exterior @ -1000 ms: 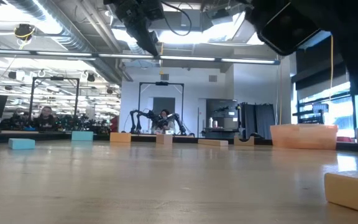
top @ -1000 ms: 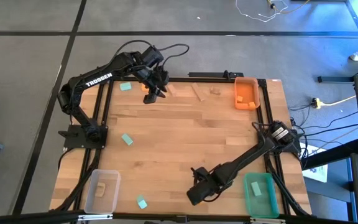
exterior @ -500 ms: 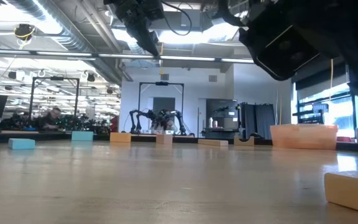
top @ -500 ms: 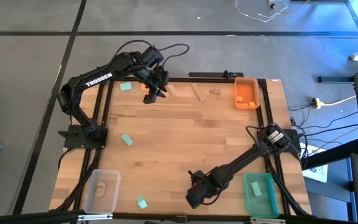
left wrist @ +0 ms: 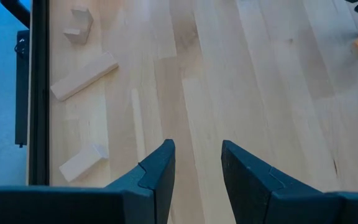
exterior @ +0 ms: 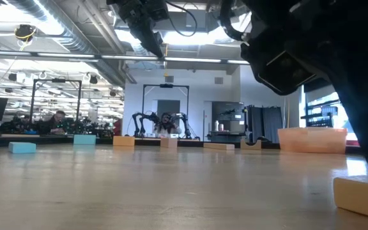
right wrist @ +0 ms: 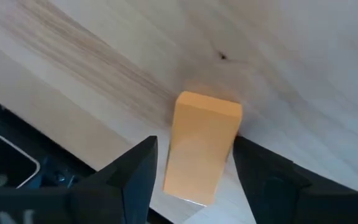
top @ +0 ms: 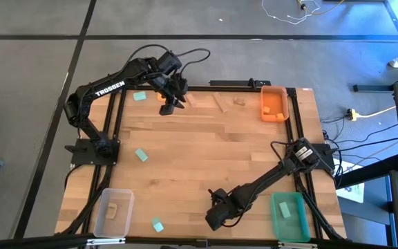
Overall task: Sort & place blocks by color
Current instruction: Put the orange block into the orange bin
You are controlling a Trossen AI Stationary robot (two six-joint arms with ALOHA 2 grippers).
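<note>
An orange block (right wrist: 201, 147) lies flat on the wooden table (top: 206, 152) close to its near edge, and shows in the low view (exterior: 361, 196) too. My right gripper (right wrist: 194, 144) hangs open just above it, pointing steeply down. One finger stands on each long side of the block, and I see no touch. My left gripper (top: 173, 103) waits open and holding nothing in the air over the table's far left part (left wrist: 197, 152). Teal blocks (top: 141, 155) (top: 157, 225) (top: 139, 96), pale wood blocks (top: 220, 104) and one more orange block (top: 163, 109) lie scattered on the table.
An orange bin (top: 273, 104) stands at the far right corner, a green bin (top: 289, 214) at the near right, and a clear bin (top: 113, 211) holding a wood block at the near left. The table's middle is bare wood.
My right gripper has come down toward the orange block near the table's near edge, staying open. The block has kept its place.
</note>
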